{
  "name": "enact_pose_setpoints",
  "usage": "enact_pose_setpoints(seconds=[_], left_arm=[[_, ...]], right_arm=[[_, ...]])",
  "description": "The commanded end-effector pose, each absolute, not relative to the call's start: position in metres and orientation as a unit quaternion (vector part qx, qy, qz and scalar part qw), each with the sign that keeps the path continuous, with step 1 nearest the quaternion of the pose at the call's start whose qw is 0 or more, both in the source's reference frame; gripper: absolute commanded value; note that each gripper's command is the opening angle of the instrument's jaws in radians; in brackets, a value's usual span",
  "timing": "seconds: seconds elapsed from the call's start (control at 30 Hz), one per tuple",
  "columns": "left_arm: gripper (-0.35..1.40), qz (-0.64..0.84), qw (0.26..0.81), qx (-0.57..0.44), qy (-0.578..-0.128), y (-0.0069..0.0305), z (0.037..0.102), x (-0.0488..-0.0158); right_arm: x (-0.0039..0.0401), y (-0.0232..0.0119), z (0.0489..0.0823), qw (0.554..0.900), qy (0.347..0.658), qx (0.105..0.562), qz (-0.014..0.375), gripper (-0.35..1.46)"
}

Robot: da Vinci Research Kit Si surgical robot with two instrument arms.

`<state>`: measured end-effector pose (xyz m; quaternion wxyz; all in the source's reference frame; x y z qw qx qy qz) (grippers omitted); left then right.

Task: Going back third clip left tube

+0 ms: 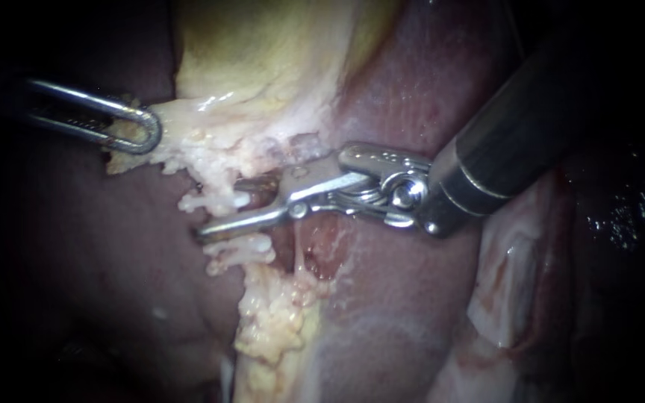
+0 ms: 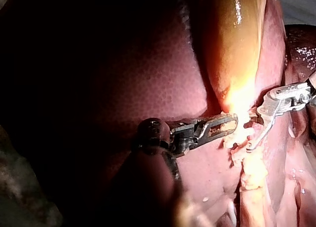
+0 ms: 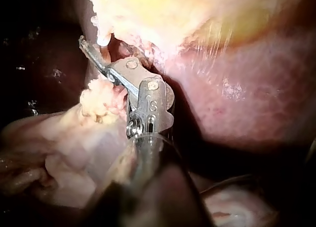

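Note:
My right instrument (image 1: 222, 216) comes in from the upper right, its two slim jaws open with a clear gap. A short pale tube (image 1: 263, 186) crosses that gap, near the jaw tips. I can make out white clips on it. My left instrument (image 1: 139, 130) enters from the left, its looped jaws shut on pale fatty tissue (image 1: 188, 142) at the narrow end of the yellow gallbladder (image 1: 263, 52). In the left wrist view my left instrument (image 2: 229, 124) grips the same pale tissue, and my right instrument (image 2: 254, 133) stands open just beyond it.
Dark red liver (image 1: 76, 246) surrounds the site. A strand of lumpy yellow fat (image 1: 270, 321) runs down from the tube. Pale folded tissue (image 1: 509, 276) lies under the right shaft. The right wrist view shows my right instrument (image 3: 98, 54) against fat below the gallbladder (image 3: 173, 10).

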<state>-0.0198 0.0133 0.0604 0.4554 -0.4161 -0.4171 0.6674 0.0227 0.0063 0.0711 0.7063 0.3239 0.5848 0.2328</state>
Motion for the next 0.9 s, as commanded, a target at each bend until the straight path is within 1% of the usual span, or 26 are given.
enact_pose_setpoints(seconds=[0.03, 0.1, 0.13, 0.27, 0.4, 0.57, 0.7, 0.9], left_arm=[[-0.35, 0.667, 0.456, -0.416, -0.417, 0.0133, 0.0604, -0.0197], [-0.35, 0.668, 0.456, -0.416, -0.417, 0.0133, 0.0604, -0.0197], [-0.35, 0.668, 0.456, -0.416, -0.417, 0.0133, 0.0604, -0.0197], [-0.35, 0.668, 0.455, -0.416, -0.417, 0.0133, 0.0604, -0.0197], [-0.35, 0.668, 0.455, -0.416, -0.417, 0.0133, 0.0604, -0.0197], [-0.35, 0.667, 0.455, -0.416, -0.417, 0.0134, 0.0604, -0.0197], [-0.35, 0.667, 0.455, -0.416, -0.417, 0.0134, 0.0604, -0.0197], [-0.35, 0.667, 0.455, -0.416, -0.417, 0.0134, 0.0604, -0.0197]], right_arm=[[0.0224, 0.0061, 0.0709, 0.709, 0.587, 0.32, 0.225, 0.49], [0.0217, 0.0057, 0.0705, 0.713, 0.593, 0.311, 0.207, 0.49], [0.0212, 0.0054, 0.0702, 0.718, 0.597, 0.299, 0.199, 0.49], [0.0194, 0.0042, 0.0689, 0.732, 0.602, 0.262, 0.184, 0.49], [0.0171, 0.0032, 0.0678, 0.741, 0.603, 0.236, 0.177, 0.49], [0.0132, 0.0028, 0.0667, 0.745, 0.605, 0.229, 0.165, 0.49], [0.01, 0.0029, 0.0659, 0.745, 0.61, 0.227, 0.145, 0.49], [0.0073, 0.0032, 0.065, 0.745, 0.613, 0.227, 0.133, 0.49]])
